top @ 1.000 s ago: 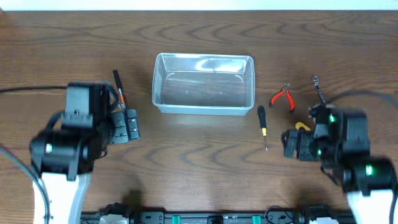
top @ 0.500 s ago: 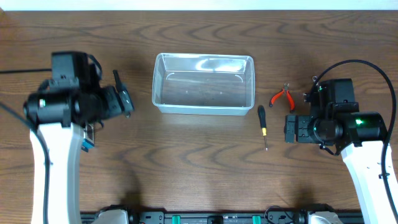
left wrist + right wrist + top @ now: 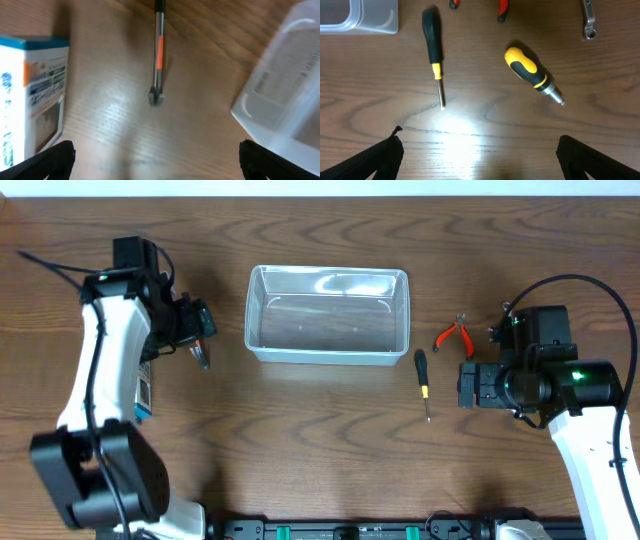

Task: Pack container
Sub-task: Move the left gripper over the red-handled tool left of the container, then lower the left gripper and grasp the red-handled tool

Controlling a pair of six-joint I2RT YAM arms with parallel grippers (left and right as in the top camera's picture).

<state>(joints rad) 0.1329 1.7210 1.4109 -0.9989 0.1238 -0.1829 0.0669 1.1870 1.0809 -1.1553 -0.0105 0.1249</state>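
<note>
The container [image 3: 327, 315] is a clear rectangular tub, empty, at the table's middle; its corner shows in the left wrist view [image 3: 285, 95] and in the right wrist view [image 3: 360, 15]. My left gripper [image 3: 198, 330] is open and empty, just left of the container, above a thin black tool with an orange band [image 3: 159, 55]. Its fingers [image 3: 157, 160] frame bare wood. My right gripper [image 3: 465, 385] is open and empty, with its fingers [image 3: 480, 155] over bare wood. It is right of a black screwdriver with a yellow collar [image 3: 423, 380] [image 3: 434, 50].
A blue-and-white box [image 3: 143, 390] [image 3: 32, 95] lies left of the thin tool. Red-handled pliers [image 3: 455, 335] [image 3: 502, 10], a small wrench [image 3: 589, 20] and a stubby yellow-and-black screwdriver [image 3: 532, 72] lie right of the container.
My left arm has moved toward the far side and stretched out, with its gripper now over the thin tool. My right arm moved back a second ago and has since stayed still.
</note>
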